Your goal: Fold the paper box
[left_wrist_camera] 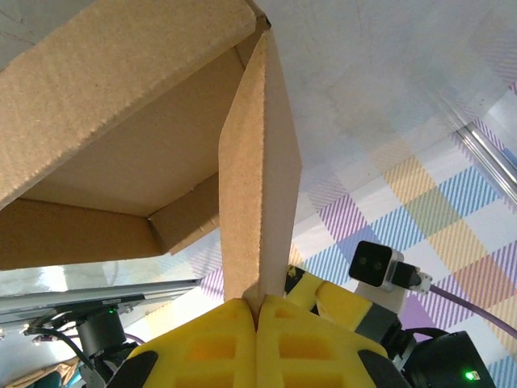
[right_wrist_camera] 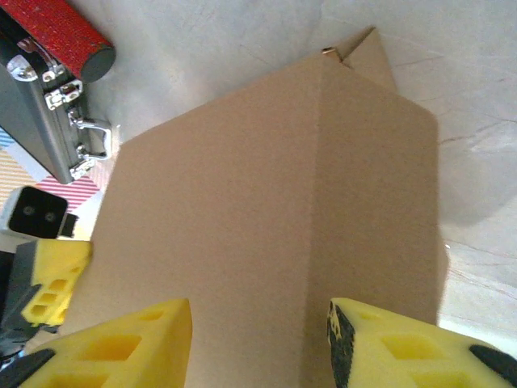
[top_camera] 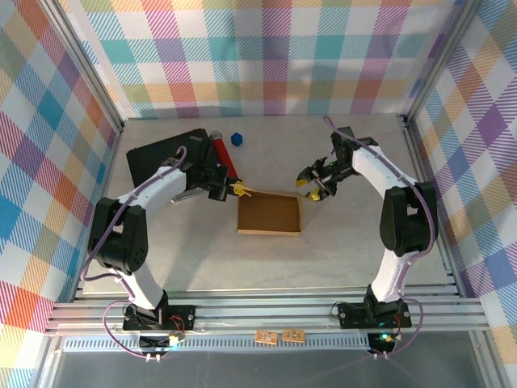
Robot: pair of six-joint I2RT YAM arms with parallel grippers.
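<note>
- The box (top_camera: 269,212) seems light, stiff, easily creased; hold flap edges.
- The left claw (left_wrist_camera: 257,314) pinches a flap (left_wrist_camera: 258,162).
- The right claw (right_wrist_camera: 260,323) stands open over a panel (right_wrist_camera: 242,186).

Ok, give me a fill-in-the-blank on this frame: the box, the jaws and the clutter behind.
The left arm's jaws are ___ on a flap of the plain brown corrugated cardboard box. The right arm's jaws stand ___ near the box's far corner. The small cube beyond the box is ___. The flat rectangular case beside the red cylinder is ___.
Missing: shut; open; blue; black.
</note>
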